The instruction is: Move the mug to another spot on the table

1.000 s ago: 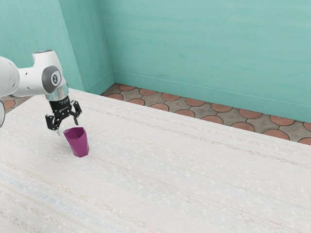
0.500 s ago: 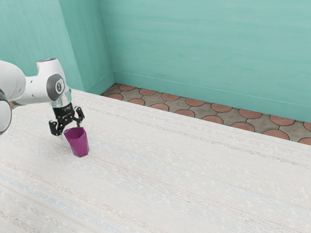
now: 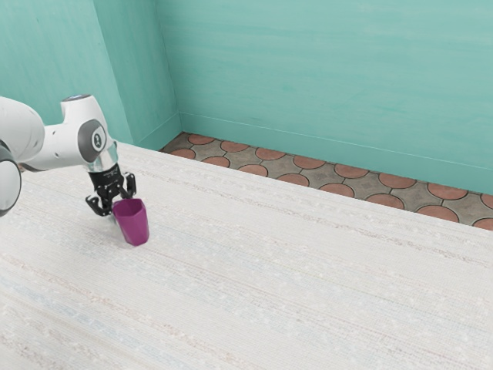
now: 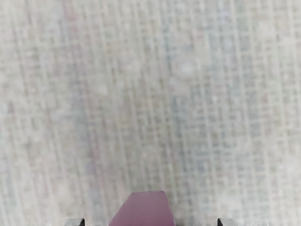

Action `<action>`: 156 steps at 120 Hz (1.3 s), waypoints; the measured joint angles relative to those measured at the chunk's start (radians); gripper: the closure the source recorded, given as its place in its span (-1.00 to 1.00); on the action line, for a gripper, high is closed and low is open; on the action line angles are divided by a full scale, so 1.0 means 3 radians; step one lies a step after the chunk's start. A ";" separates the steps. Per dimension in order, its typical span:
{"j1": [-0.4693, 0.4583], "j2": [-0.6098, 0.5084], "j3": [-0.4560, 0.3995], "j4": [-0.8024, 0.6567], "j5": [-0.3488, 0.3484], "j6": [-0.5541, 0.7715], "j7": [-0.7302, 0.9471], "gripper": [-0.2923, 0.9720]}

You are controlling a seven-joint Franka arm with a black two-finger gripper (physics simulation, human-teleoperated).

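At frame left, the pincer (image 3: 112, 202) has lowered, released and straddling the purple mug (image 3: 132, 222), which has nudged rightward; a grasp looks imminent.

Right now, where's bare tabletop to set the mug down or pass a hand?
The table is bare from the mug toward the exterior view's right, back to its edge along the tiled floor, and across the near strip in front of the mug. Crowded just at the exterior view's left, where the jaws sit at the mug.
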 joint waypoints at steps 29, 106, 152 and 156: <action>-0.0012 -0.0053 -0.0005 -0.0011 -0.0046 -0.0025 -0.0006 0.19; 0.0009 -0.0334 0.0039 -0.0041 -0.0923 -0.1071 -0.0245 0.69; 0.0014 -0.0518 0.0042 -0.0024 -0.1075 -0.1816 -0.0437 0.71; 0.0012 -0.0543 0.0041 -0.0033 -0.1078 -0.1865 -0.0448 0.71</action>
